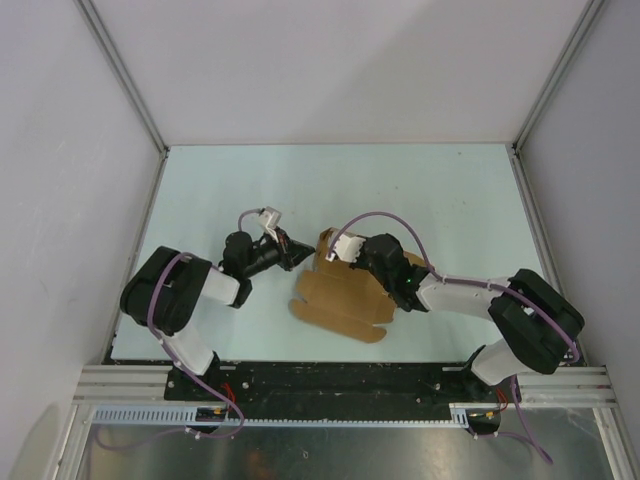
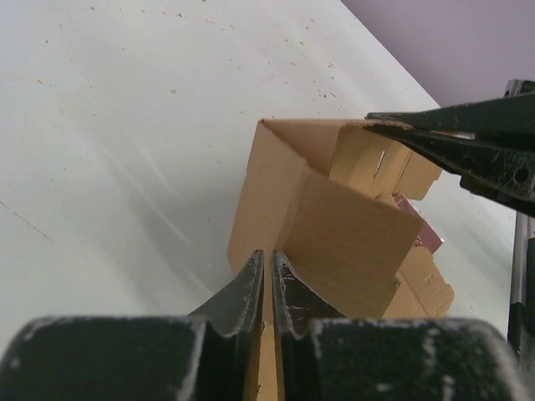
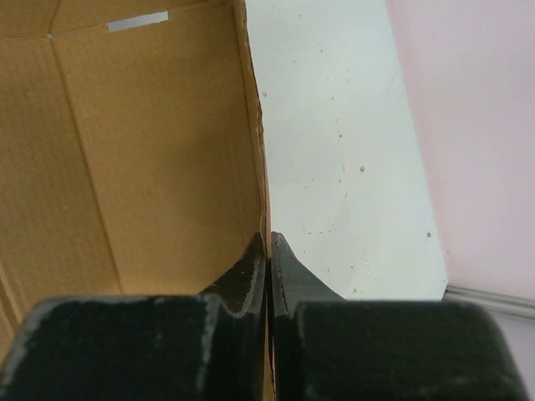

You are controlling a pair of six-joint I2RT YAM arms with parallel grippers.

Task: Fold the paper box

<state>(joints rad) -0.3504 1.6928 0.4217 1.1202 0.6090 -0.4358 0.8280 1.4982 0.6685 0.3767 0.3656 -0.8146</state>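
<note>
The paper box [image 1: 340, 298] is a brown cardboard sheet, partly folded, lying between the two arms with its far walls raised. My left gripper [image 1: 303, 251] comes in from the left. In the left wrist view the gripper [image 2: 268, 255] is shut on the thin edge of a raised flap of the box [image 2: 343, 234]. My right gripper [image 1: 336, 250] reaches over the box from the right. In its own view the gripper [image 3: 267, 239] is shut on the upright edge of a wall of the box [image 3: 150, 150]. A slot [image 3: 137, 21] shows in that wall.
A small dark red item [image 2: 420, 227] lies inside the box behind the flap. The right arm's fingers [image 2: 468, 142] cross the upper right of the left wrist view. The pale table [image 1: 420, 190] is bounded by white walls and a metal rail [image 1: 340, 380] in front.
</note>
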